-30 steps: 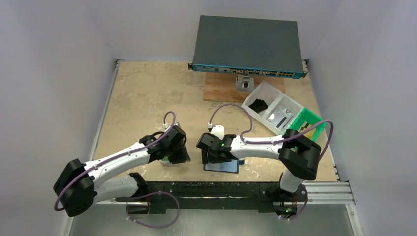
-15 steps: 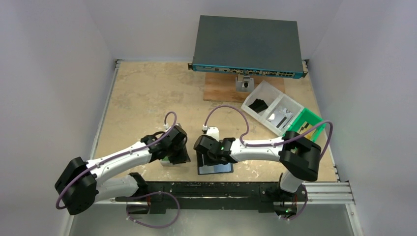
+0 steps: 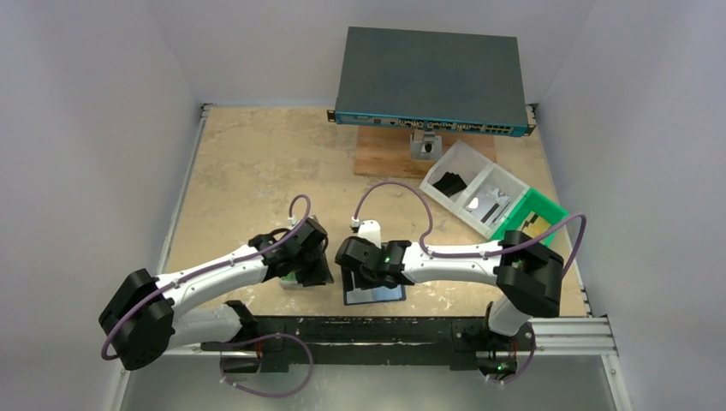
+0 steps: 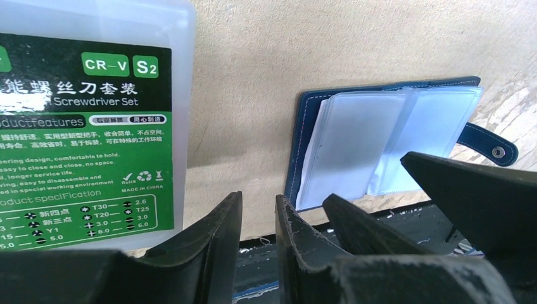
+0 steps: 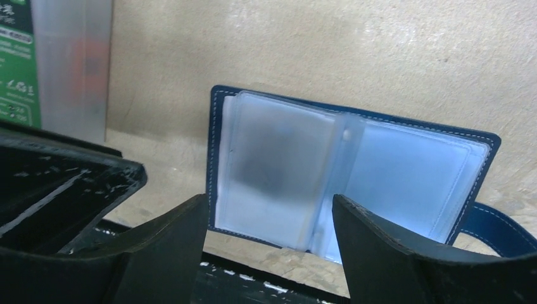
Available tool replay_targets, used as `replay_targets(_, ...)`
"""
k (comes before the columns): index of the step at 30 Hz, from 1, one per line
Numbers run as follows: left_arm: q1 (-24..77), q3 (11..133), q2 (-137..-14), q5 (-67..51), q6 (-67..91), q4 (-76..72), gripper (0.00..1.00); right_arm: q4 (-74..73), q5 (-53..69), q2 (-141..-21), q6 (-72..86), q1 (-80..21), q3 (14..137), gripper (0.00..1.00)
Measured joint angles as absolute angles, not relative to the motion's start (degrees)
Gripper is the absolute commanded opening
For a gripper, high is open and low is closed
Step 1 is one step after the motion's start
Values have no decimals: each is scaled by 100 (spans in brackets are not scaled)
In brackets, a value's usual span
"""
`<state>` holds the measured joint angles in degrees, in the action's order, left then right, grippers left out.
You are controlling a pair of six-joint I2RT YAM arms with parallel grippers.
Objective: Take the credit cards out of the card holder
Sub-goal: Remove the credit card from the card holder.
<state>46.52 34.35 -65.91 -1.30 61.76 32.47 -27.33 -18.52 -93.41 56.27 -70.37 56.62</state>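
Lurker: so where's the wallet sitting, and what are your grippers up to?

Me: wallet [image 5: 354, 171] is lying flat and open on the table [image 5: 316, 50], lower middle of the overhead view, right at the near edge. The clear sleeves [image 5: 278, 158] are fanned out, and the snap tab [image 4: 494, 150] sticks off to the right in my left wrist view. My right gripper [image 5: 271, 212] is over it with jaws spread wide, one at each lower corner of that wrist view, clamped on nothing. Can't tell if they touch the sleeves.

Lurker: and the left one?

Me: my left gripper [image 4: 258, 212] has its jaws almost together, just a thin slit with nothing pinched in it. It sits just beside the clear case [image 4: 95, 126] with the green screwdriver-set label, which fills the left of that view. The wallet is to the right, apart from the case.

Lurker: cards?

Me: there's a grey smudge behind the left sleeve in the right wrist view. Can't tell if that's one of them.
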Motion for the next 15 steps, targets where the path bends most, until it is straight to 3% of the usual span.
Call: replay_targets(15,4652,3435,-6624,-172,6171,3223,25,-2801,-1861,-9843,5723,-7153,5837,61)
